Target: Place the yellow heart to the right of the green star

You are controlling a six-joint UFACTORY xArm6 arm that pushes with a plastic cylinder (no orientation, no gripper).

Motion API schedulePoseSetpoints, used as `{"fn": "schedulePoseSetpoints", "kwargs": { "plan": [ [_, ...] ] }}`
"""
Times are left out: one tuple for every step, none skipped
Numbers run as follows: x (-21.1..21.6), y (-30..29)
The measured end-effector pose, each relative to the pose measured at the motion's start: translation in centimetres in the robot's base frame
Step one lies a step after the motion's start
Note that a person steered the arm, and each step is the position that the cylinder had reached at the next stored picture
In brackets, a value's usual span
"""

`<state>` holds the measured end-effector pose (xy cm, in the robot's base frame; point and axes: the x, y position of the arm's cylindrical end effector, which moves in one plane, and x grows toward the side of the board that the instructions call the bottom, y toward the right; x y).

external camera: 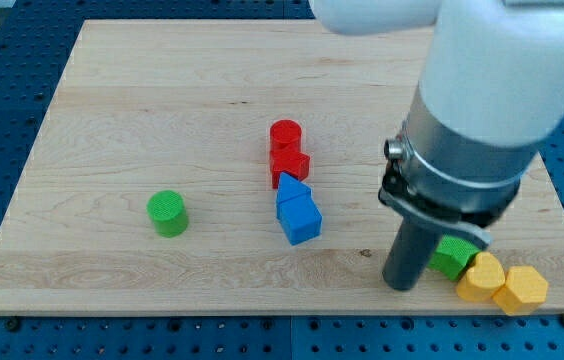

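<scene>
Lying right of my tip (399, 285): yellow heart (481, 277)

Heart (481, 277) between star (452, 256), leftward, and hexagon (521, 290), all touching.

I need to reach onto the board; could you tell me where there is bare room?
The top strip and the left, around the green cylinder, are bare. Crowded: red blocks and blue blocks mid-board, and my tip beside the green block and yellow blocks.

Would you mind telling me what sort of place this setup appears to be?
Probably a robotics lab bench: a wooden board lies on a blue perforated table, small coloured blocks such as the green cylinder are scattered on it, and my tip rests beside a green block.
</scene>
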<state>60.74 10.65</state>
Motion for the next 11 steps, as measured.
{"fn": "schedulePoseSetpoints", "kwargs": {
  "plan": [
    [1.1,-0.1],
    [1.1,0.9],
    [1.1,6.4],
    [1.1,7.5],
    [1.1,7.5],
    [1.1,7.5],
    [-0.7,7.5],
    [-1.4,7.5],
    [-1.3,7.9],
    [-1.3,6.6],
    [-1.3,3.6]
  ]
}}
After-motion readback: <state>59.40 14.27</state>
